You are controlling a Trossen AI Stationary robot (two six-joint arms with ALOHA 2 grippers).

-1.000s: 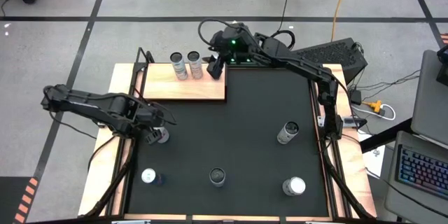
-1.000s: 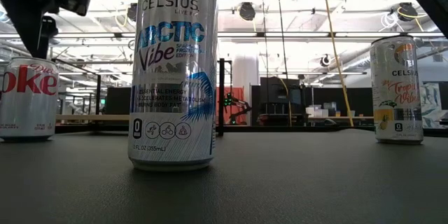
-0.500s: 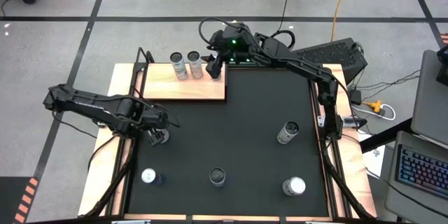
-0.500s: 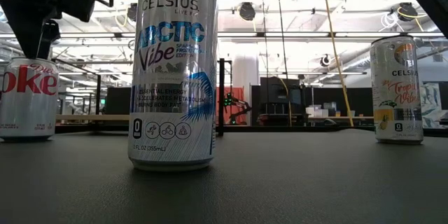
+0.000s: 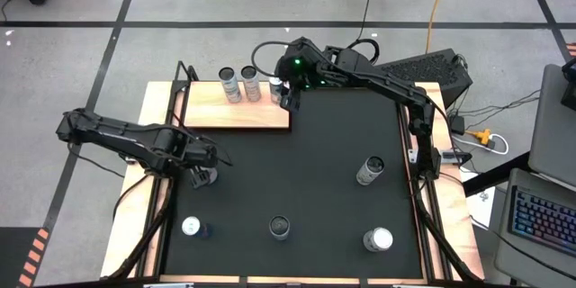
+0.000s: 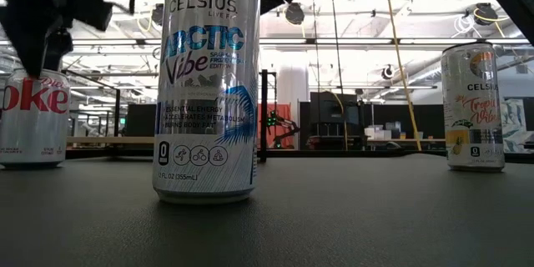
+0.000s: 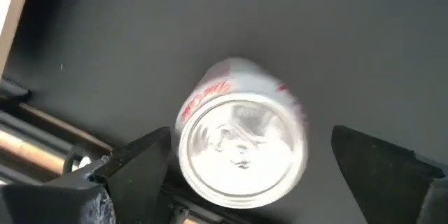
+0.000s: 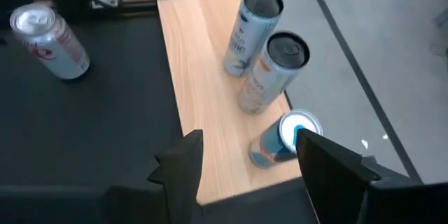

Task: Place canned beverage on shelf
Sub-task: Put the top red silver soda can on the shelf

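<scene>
We see a black mat [image 5: 306, 171] on a tabletop from above, with a light-wood shelf [image 5: 236, 108] at its far left corner. Three cans stand on the shelf: two tall pale ones [image 5: 229, 84] [image 5: 249, 82] side by side, and a shorter blue can [image 8: 283, 140] near the shelf's corner. The right gripper [image 5: 288, 99] hovers just beside the blue can; its fingers [image 8: 183, 164] are released, apart, and hold nothing. The left gripper [image 5: 205, 175] sits over a Diet Coke can [image 7: 241, 140] near the mat's left edge, its fingers [image 7: 140, 164] spread wide on either side of the silver top, not touching it. Four more cans stand upright on the mat: a tall silver Celsius can [image 6: 204, 83] near the front, others well apart.
</scene>
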